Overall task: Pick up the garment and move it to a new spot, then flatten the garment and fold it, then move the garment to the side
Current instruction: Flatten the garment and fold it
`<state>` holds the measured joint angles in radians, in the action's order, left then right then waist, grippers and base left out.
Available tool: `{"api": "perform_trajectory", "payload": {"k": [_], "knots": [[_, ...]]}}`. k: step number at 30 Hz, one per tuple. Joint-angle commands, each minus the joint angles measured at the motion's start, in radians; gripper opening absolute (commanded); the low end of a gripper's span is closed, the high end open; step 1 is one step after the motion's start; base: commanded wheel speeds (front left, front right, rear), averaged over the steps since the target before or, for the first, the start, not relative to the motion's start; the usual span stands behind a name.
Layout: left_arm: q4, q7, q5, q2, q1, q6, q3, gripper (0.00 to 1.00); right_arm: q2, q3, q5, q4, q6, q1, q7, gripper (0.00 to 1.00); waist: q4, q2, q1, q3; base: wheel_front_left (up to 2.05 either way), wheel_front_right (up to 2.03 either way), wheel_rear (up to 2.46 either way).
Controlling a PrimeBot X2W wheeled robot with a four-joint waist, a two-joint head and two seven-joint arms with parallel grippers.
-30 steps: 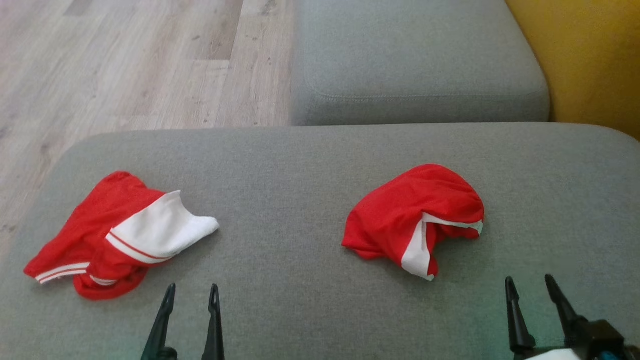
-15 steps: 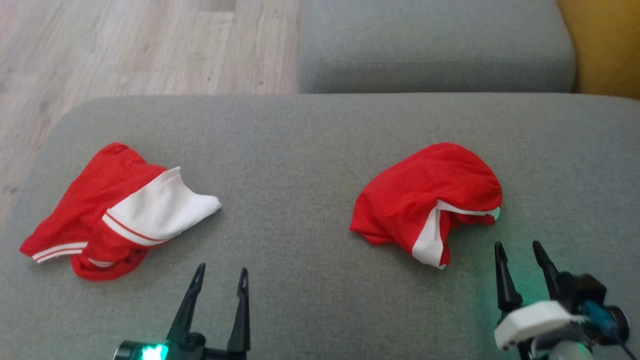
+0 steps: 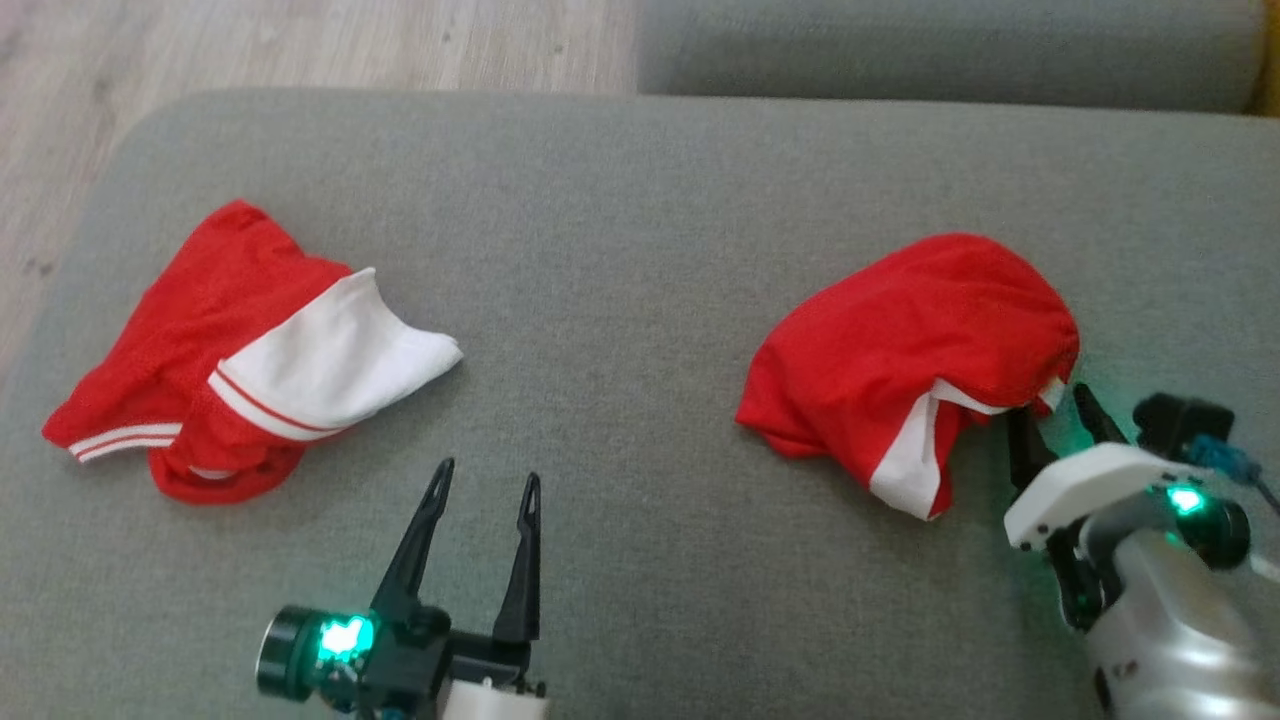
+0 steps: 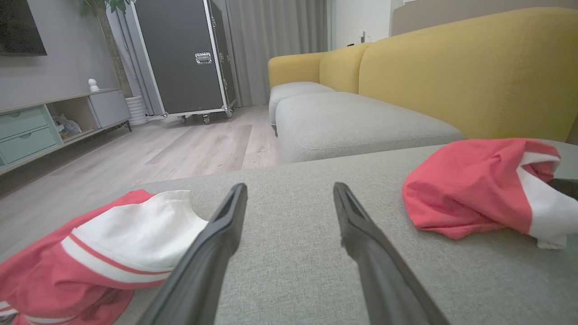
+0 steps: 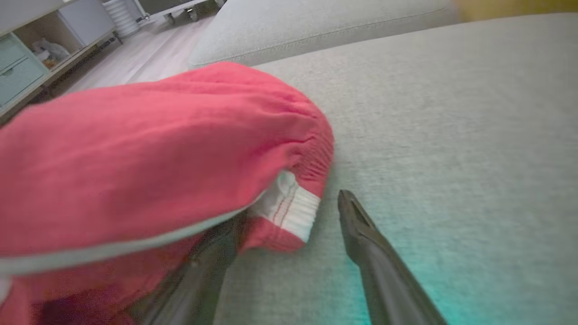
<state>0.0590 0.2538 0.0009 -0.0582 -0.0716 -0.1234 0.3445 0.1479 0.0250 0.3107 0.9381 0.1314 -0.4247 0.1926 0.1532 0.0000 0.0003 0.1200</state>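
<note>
Right gripper (image 3: 1048, 408) with jaws apart, clamped on nothing, at the right-hand hem of the crumpled red garment (image 3: 900, 340): one finger (image 5: 198, 280) tucked beneath the red fabric, the other (image 5: 375, 257) on bare upholstery just beside the gathered elastic edge, a white hem tab (image 5: 291, 210) between the two. Left gripper (image 3: 488, 472) likewise spread wide, holding nothing, low over the grey seat cushion (image 3: 640, 230), between the two cloth heaps and touching neither. Red garment bunched in a mound on the right half of the cushion, white side stripe (image 3: 905, 470) on its near face. Second red-and-white garment (image 3: 240, 360) crumpled on the left half, well apart from the first. Beyond the cushion: another grey cushion (image 3: 950, 50), pale wood floor (image 3: 300, 40), yellow sofa back (image 4: 451, 67), black wheeled flight case (image 4: 185, 54).
</note>
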Motion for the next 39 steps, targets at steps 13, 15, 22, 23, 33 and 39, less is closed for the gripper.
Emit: {"api": "perform_trajectory", "payload": {"k": [13,15,22,23,33,39], "knots": [[-0.030,0.008,-0.050,0.008,0.061,0.016,-0.035,0.47,0.100,0.170,0.207,-0.021,-0.001,-0.112,0.063,0.00,-0.046,0.0000,-0.0003,-0.004,0.00,0.00,0.00],[-0.041,0.008,-0.046,0.008,0.056,0.018,-0.037,0.41,0.137,0.166,0.210,-0.053,-0.001,-0.137,0.067,0.00,-0.063,0.0000,-0.0003,-0.022,0.00,0.00,0.00],[-0.046,0.008,-0.045,0.008,0.029,0.021,-0.047,0.62,0.220,0.091,0.155,-0.292,-0.001,-0.207,0.069,0.00,-0.099,0.0000,-0.0003,-0.099,0.00,0.00,0.00],[-0.046,0.008,-0.046,0.008,0.017,0.021,-0.048,0.47,0.217,0.103,0.142,-0.370,-0.001,-0.210,0.069,0.00,-0.102,0.0000,-0.0003,-0.118,0.00,0.00,0.00],[-0.051,0.008,-0.063,0.008,-0.008,0.019,-0.047,0.66,0.074,0.446,0.179,-0.501,-0.001,-0.009,0.014,0.00,-0.070,0.0000,-0.0003,-0.164,0.00,0.00,0.00],[-0.040,0.008,-0.063,0.008,-0.012,0.021,-0.042,1.00,-0.037,0.629,0.199,-0.418,-0.001,0.115,0.013,1.00,-0.051,0.0000,-0.0003,-0.172,0.00,0.00,0.00]]}}
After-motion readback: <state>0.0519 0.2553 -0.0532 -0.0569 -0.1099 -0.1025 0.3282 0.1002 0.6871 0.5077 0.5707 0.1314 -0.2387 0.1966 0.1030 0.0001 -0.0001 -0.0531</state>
